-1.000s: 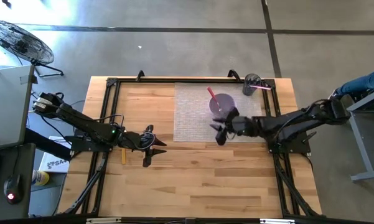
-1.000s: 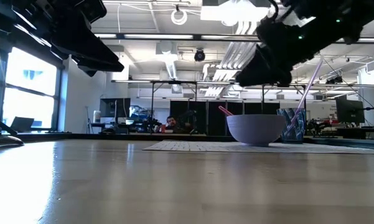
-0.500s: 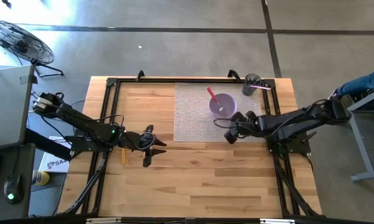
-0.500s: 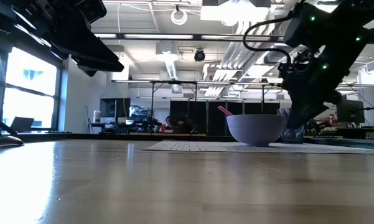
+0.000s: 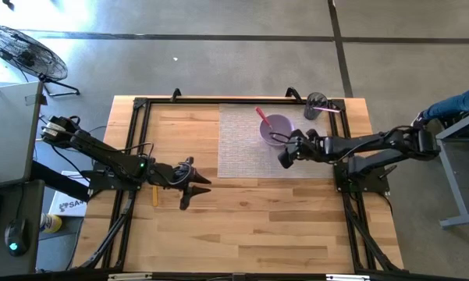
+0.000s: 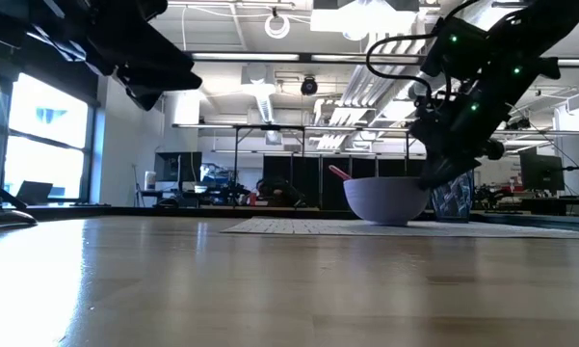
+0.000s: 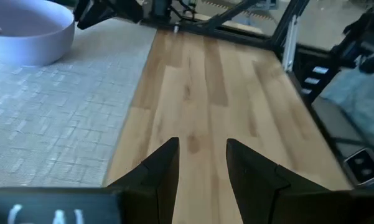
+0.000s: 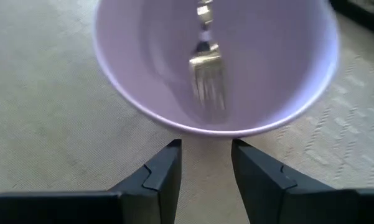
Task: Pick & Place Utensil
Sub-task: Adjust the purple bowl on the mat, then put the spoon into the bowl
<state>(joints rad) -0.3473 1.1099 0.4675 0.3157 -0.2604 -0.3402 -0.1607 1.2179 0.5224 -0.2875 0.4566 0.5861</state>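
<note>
A lavender bowl (image 5: 275,127) stands on the woven grey placemat (image 5: 242,144). A fork lies inside it, tines (image 8: 206,84) on the bowl's floor and pink handle (image 5: 260,115) over the far-left rim. My right gripper (image 5: 283,158) is open, down at the bowl's near-right side, its fingers (image 8: 168,162) pointing at the wall below the rim (image 8: 205,132). My left gripper (image 5: 197,183) hovers open over bare wood left of the mat. My right gripper stands close against the bowl's outer wall (image 8: 193,127), coming slanted downward from the table's right side. I cannot tell whether its fingertips touch the wall.
A dark mesh cup (image 5: 316,104) holding a pink utensil (image 5: 328,110) stands at the mat's far-right corner, behind the bowl. Black frame rails (image 5: 138,125) border the table. Bare wood lies along the near side (image 5: 250,226).
My right gripper dropped from above the bowl, drew back toward the right edge, then moved toward the far edge up to the bowl's side. The bowl with its fork has slid slightly toward the table's left.
</note>
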